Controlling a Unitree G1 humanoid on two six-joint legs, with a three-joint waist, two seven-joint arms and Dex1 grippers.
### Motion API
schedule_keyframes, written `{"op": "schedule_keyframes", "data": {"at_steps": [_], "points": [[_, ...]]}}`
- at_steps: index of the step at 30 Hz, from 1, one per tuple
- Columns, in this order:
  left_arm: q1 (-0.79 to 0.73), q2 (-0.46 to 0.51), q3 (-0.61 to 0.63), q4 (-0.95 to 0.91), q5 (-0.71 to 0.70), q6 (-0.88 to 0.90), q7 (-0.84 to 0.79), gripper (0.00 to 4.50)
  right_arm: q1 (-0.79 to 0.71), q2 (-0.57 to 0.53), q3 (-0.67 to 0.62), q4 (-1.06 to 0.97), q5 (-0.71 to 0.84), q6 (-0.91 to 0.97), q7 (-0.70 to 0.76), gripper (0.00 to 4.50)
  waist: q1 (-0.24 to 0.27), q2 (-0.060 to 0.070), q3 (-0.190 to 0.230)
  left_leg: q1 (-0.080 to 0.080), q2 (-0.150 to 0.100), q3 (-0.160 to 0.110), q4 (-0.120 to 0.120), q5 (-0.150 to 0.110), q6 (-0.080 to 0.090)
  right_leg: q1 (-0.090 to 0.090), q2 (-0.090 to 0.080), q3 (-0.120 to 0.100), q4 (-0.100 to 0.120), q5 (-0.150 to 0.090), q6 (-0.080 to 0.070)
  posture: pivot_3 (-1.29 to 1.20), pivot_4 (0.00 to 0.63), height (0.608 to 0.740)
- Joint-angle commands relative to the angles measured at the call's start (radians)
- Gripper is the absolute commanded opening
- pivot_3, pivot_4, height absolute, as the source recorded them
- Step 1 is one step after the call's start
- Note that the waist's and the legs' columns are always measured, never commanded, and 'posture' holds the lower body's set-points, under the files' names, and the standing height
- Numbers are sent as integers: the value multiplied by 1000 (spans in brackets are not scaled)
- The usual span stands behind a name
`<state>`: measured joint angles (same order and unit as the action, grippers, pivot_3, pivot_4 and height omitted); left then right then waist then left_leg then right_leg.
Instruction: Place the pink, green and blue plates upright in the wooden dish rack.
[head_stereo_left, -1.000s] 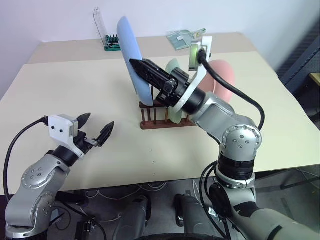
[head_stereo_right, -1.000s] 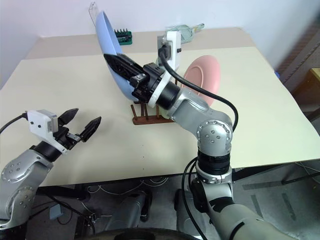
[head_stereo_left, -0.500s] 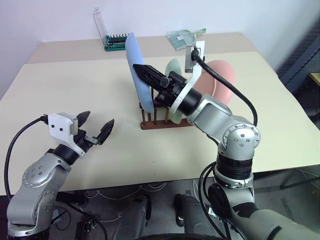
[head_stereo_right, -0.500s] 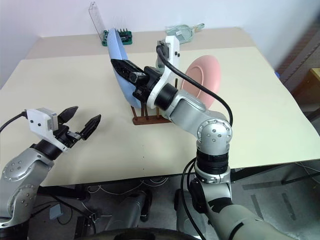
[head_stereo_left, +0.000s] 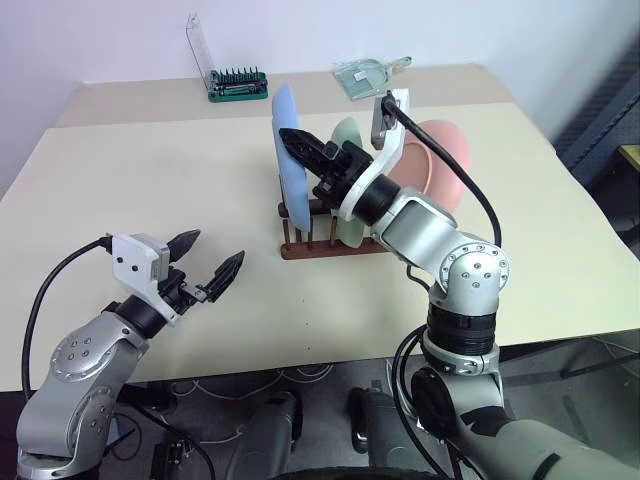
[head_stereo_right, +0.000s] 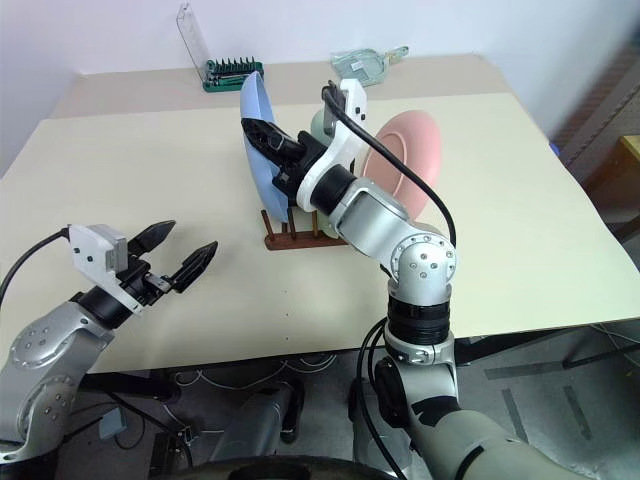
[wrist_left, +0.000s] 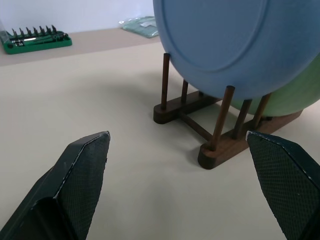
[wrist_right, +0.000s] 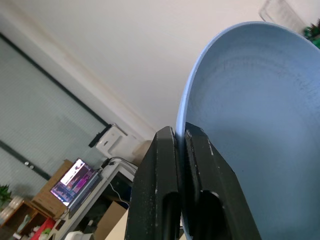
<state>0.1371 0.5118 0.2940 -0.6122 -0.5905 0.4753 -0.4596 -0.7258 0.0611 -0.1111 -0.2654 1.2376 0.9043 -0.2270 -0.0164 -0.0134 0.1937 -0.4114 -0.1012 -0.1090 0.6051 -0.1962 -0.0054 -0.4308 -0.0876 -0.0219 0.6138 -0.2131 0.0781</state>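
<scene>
Head pair: high, angled forward and down over the beige table (head_stereo_left: 150, 170), sharing one scene with slight sideways offset. Left wrist: low, near tabletop, facing the dark brown wooden peg rack (wrist_left: 220, 142) close by. Right wrist: pressed against the light blue round plate (wrist_right: 260, 125), tilted up toward the ceiling.

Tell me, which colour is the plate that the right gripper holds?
Light blue plate, shown best in the right wrist view.
</scene>
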Motion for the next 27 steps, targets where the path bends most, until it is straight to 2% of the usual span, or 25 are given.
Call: {"op": "schedule_keyframes", "data": {"at_steps": [1,9,10,12,18,27], "points": [[11,13,0,-48,1,-11,-11,4490,-15,11,-11,-2,37,-11,-20,0,0,0,0,0,0,0,0,0,0,0,0,0,0,0,0,0,150,740],[13,12,-2,-48,7,-10,-15,4490,-13,6,-9,15,65,-7,-63,0,-1,0,0,0,0,0,-1,0,0,0,0,0,-1,0,0,0,150,740],[13,12,-3,-48,7,-10,-15,4500,-13,5,-9,16,66,-7,-66,651,-1,0,0,0,1,0,-2,0,0,0,0,0,-1,0,0,0,150,740],[14,12,-5,-48,8,-10,-16,4500,-12,3,-8,15,68,-8,-68,1336,0,1,0,0,1,0,-2,0,0,0,0,0,-1,0,0,0,150,740],[7,12,-8,-41,11,-10,-20,4500,-24,-19,-1,15,38,-9,-52,4310,0,0,0,0,1,0,-8,1,2,-3,0,0,-2,1,-3,0,150,740],[6,9,-17,-39,15,-7,-21,4500,-92,-141,47,-34,-22,18,96,4310,0,0,0,0,1,1,-8,1,2,-3,0,0,-2,-1,-1,0,150,740]]}}
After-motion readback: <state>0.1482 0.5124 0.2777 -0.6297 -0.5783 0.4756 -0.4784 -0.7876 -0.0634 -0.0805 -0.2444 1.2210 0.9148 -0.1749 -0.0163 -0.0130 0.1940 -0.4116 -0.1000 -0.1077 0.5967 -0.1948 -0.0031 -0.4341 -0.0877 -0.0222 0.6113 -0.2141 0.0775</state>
